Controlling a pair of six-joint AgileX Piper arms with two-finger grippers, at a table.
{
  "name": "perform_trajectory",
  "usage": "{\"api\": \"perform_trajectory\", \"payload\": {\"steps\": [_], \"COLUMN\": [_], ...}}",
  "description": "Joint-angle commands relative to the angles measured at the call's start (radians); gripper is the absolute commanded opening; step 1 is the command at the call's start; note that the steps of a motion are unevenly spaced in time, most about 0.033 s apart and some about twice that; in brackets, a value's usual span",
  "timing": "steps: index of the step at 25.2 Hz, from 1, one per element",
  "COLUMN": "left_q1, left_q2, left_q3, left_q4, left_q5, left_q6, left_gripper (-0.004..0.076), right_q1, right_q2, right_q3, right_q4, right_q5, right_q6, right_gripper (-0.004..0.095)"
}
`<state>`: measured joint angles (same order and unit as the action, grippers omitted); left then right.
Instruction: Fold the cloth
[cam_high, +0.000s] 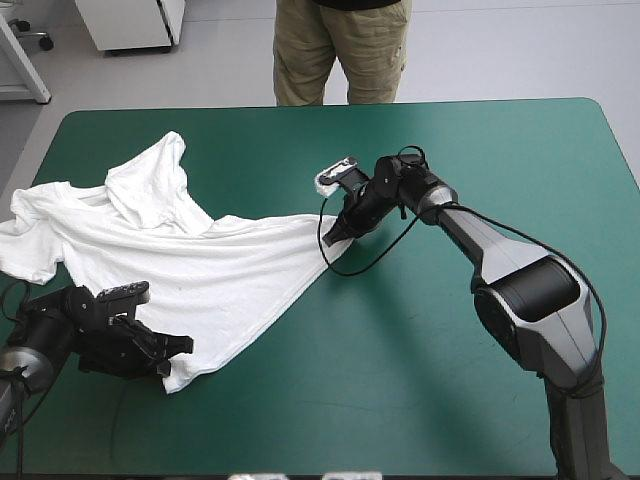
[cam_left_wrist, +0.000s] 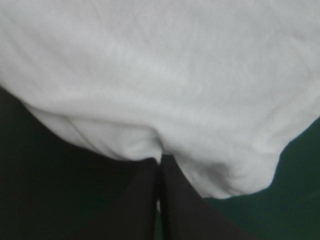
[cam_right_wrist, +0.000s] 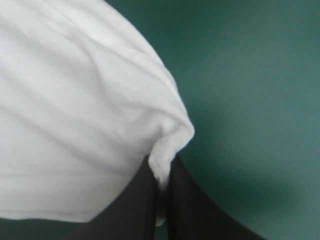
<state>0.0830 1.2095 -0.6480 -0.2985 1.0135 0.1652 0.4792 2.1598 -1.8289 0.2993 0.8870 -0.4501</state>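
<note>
The white short-sleeved fabric T-shirt (cam_high: 200, 270) lies mostly flat on the teal-green covered counter (cam_high: 440, 400). Its body is drawn into a taut point that ends in the right end effector (cam_high: 336, 233). That end effector is pinched almost closed on one hem corner, the cloth bunching just ahead of its tips (cam_right_wrist: 162, 172). The left end effector (cam_high: 178, 348) is likewise clamped narrow on the opposite hem corner, white fabric spreading ahead of it (cam_left_wrist: 160, 165). Well beyond the left end effector, the collar end is rumpled and doubled over. Both bottom corners look secured, so the shirt seems ready to be lifted and spread out. It calls for lifting both together, with even tension, up off the counter.
</note>
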Motion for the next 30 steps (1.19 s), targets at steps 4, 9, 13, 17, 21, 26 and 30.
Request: {"api": "perform_trajectory", "payload": {"steps": [4,9,13,17,21,26,30], "left_q1": [-0.003,-0.003,-0.003,-0.003,-0.003,-0.003,-0.003], "left_q2": [-0.068,-0.147,-0.213,-0.226,-0.212,-0.126,-0.051], "left_q3": [-0.034,-0.100,-0.279,-0.487,-0.766,-1.234,-1.521], "left_q4": [-0.016,-0.014,-0.016,-0.022,-0.029,-0.051,-0.124], "left_q5": [0.017,0.108,0.207,0.238,0.228,0.166,0.132], "left_q6": [0.004,0.002,0.004,0.004,0.004,0.015,0.031], "left_gripper": [-0.0009,-0.0009,-0.0009,-0.0009,-0.0009,-0.0009,-0.0009], "right_q1": [0.000,0.000,0.000,0.000,-0.002,-0.002,-0.002], "right_q2": [-0.179,-0.328,-0.479,-0.603,-0.758,-0.923,-0.955], "right_q3": [-0.030,-0.030,-0.030,-0.030,-0.030,-0.081,-0.206], "right_q4": [-0.025,0.001,0.062,0.072,0.059,0.053,0.048], "right_q5": [0.035,0.061,0.076,0.055,-0.043,-0.201,-0.187], "right_q6": [0.020,0.028,0.021,0.010,0.010,0.005,-0.014], "right_gripper": [-0.0001,-0.0002,-0.0002,-0.0002,-0.0012,-0.0017,-0.0017]}}
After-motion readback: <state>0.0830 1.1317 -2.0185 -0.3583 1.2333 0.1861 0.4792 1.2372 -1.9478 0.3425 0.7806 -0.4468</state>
